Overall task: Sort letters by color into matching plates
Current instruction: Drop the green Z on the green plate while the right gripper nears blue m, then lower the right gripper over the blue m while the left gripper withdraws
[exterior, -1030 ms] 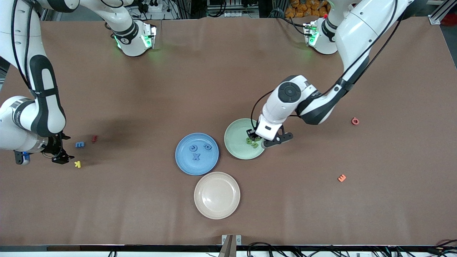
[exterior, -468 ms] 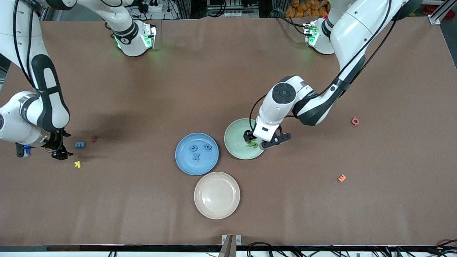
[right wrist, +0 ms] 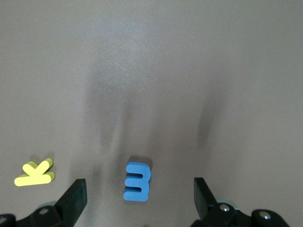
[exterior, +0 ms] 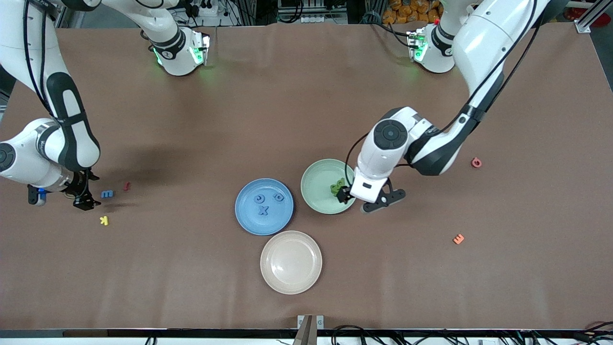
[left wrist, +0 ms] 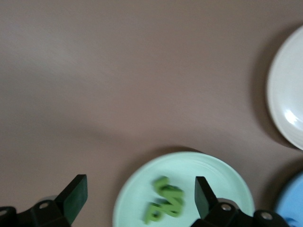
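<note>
The pale green plate (exterior: 320, 178) holds a small cluster of green letters (exterior: 338, 187). My left gripper (exterior: 348, 195) is open and empty over that plate's edge toward the left arm's end. In the left wrist view the letters (left wrist: 165, 201) lie on the plate (left wrist: 215, 176) between my open fingers (left wrist: 75, 194). The blue plate (exterior: 249, 218) holds three blue letters (exterior: 263, 210). One more blue letter (exterior: 107, 194) lies on the table near the right arm's end. My right gripper (exterior: 84, 200) is open just beside it. The right wrist view shows the letter (right wrist: 138, 182) between the open fingers (right wrist: 73, 198).
A cream plate (exterior: 291, 275) sits nearer the camera than the blue plate. A yellow letter (exterior: 104, 220) and a dark red letter (exterior: 126, 185) lie by the blue letter. A red letter (exterior: 476, 162) and an orange letter (exterior: 458, 238) lie toward the left arm's end.
My left gripper has moved off the green letters toward the plate's edge, leaving them in the plate. My right gripper has shifted slightly farther from the camera, beside the blue letter.
</note>
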Robot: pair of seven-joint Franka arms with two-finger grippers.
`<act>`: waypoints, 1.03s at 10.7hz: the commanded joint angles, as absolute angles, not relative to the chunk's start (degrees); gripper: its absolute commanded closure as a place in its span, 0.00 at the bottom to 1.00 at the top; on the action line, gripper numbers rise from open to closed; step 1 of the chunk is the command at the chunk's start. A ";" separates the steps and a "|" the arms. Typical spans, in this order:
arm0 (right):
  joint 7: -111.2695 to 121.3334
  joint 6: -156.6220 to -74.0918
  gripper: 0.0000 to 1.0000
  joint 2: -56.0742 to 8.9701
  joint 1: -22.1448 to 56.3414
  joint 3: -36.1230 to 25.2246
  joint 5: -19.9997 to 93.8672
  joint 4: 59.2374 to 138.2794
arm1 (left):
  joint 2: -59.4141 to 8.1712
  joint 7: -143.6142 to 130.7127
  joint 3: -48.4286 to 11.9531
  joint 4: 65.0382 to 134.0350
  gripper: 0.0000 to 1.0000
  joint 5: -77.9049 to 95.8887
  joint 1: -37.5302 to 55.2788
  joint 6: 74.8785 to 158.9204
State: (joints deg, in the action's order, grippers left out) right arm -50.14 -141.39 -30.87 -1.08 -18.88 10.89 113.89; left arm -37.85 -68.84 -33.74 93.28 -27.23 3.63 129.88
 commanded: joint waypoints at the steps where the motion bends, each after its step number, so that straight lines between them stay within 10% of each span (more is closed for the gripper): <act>1: -50.63 -143.34 0.00 -29.97 -1.85 -18.02 12.74 115.75 | -35.08 -59.09 -33.75 90.61 0.00 -27.33 -1.47 119.99; 7: -50.45 -146.60 0.00 -32.34 -2.02 -16.79 13.97 115.66 | -24.39 -40.76 -34.80 95.50 0.00 -21.58 -13.86 109.69; 11: -49.57 -146.60 0.08 -32.52 -3.60 -15.03 13.80 115.66 | -12.16 -22.10 -12.18 103.95 0.00 -6.89 -0.38 109.60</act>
State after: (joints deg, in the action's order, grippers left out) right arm -50.16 -145.83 -32.73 -1.42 -17.13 13.32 115.27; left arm -21.08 -29.92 -23.95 96.56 -13.71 -8.73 109.34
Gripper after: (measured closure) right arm 0.044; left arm 0.000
